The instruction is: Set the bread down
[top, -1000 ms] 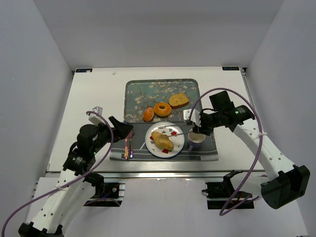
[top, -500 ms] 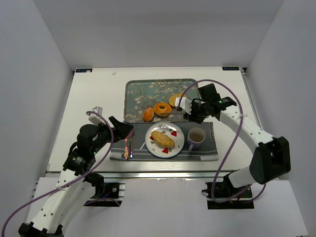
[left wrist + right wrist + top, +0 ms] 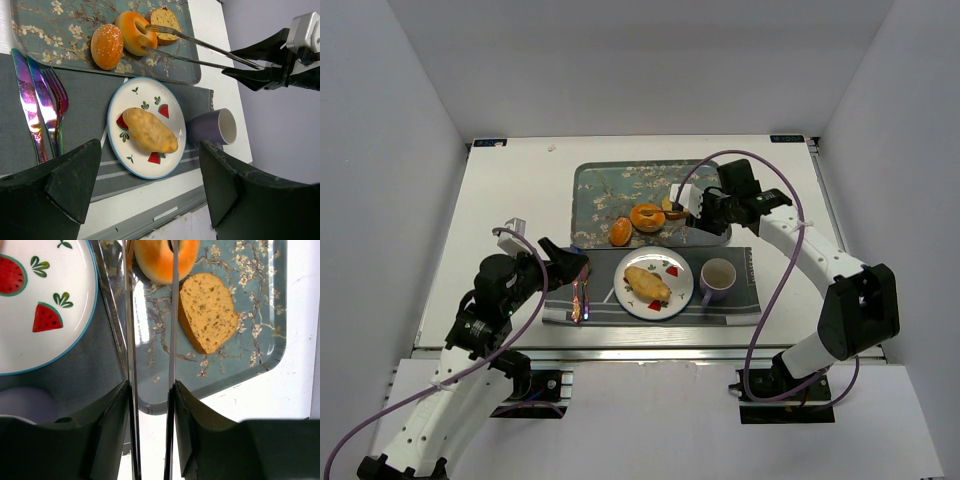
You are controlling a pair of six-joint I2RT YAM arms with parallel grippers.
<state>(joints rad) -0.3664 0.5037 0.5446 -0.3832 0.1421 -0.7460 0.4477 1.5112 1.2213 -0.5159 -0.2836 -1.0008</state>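
your right gripper (image 3: 150, 390) is clamped on metal tongs (image 3: 200, 47), whose tips sit partly open over the tray (image 3: 600, 180) by the bagel (image 3: 647, 217) and bread slice (image 3: 207, 310); a loaf (image 3: 648, 283) lies on the watermelon plate (image 3: 678, 270); your left gripper (image 3: 150, 195) hangs wide open.

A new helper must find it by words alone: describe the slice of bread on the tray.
Start at the blue flowered tray at the back of the table, behind the watermelon plate. Three baked things lie in a row along its near edge; take the one at the right end, nearest the right arm's tongs. That slice of bread is flat, with a speckled cut face, unlike the ring-shaped donut and round bun.
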